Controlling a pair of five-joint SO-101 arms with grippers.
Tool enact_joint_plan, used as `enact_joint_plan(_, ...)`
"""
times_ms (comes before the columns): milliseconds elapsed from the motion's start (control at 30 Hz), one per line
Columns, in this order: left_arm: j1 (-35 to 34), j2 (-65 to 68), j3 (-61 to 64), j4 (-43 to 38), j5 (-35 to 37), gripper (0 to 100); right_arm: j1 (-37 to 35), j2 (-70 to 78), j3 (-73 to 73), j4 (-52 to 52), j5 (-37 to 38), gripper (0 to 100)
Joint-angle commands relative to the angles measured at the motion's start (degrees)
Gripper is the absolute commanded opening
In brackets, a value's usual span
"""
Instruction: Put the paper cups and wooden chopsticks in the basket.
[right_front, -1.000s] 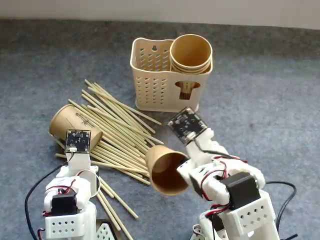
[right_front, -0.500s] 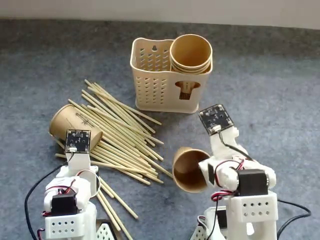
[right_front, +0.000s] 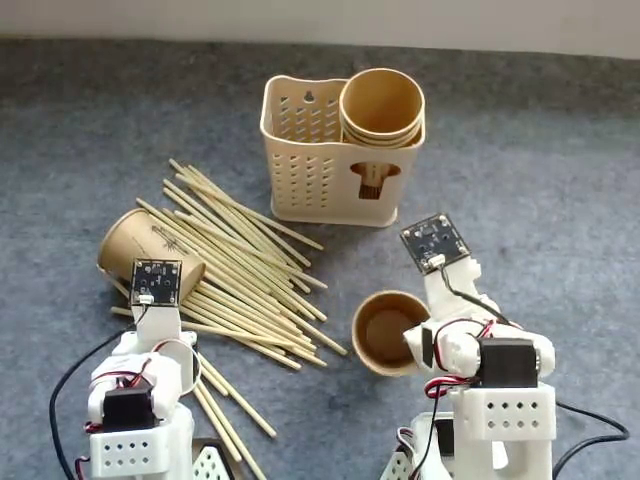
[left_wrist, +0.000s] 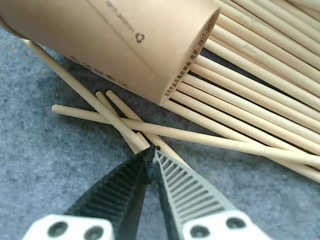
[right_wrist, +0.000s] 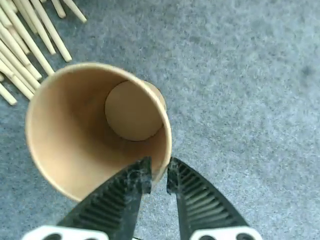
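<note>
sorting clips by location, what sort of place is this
Probably a tabletop robot practice setup, not a real kitchen: a grey felt-like mat covers the surface, two small white robot arms sit at its near edge, and a beige perforated plastic basket stands by loose pale wooden chopsticks.

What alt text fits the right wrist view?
The right pincer straddles the rim of a paper cup, one finger inside and one outside, its open mouth facing the camera. Some wooden chopsticks lie beyond it on the grey mat.

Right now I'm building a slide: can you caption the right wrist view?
Right claw straddling a paper cup's rim, grey carpet beneath.
</note>
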Motion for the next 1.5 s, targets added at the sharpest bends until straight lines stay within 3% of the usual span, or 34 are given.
enact_joint_plan(0, -0.04, -0.4, 1.1, 0.35, 0.44, 1, 0.57, -0.22, -0.48, 0.04, 0.7, 7.3)
enact_joint_plan(700, -0.04, -0.4, 1.1, 0.35, 0.44, 1, 0.66, -0.31, -1.45, 2.59, 0.35, 0.5)
enact_joint_plan(1167, -0.04, -0.4, 1.1, 0.35, 0.44, 1, 0.31, -0.31, -28.53, 8.4, -2.73, 0.5)
enact_joint_plan(1467, -0.04, -0.4, 1.1, 0.35, 0.44, 1, 0.31, 4.0, -46.99, 2.42, -5.54, 0.5)
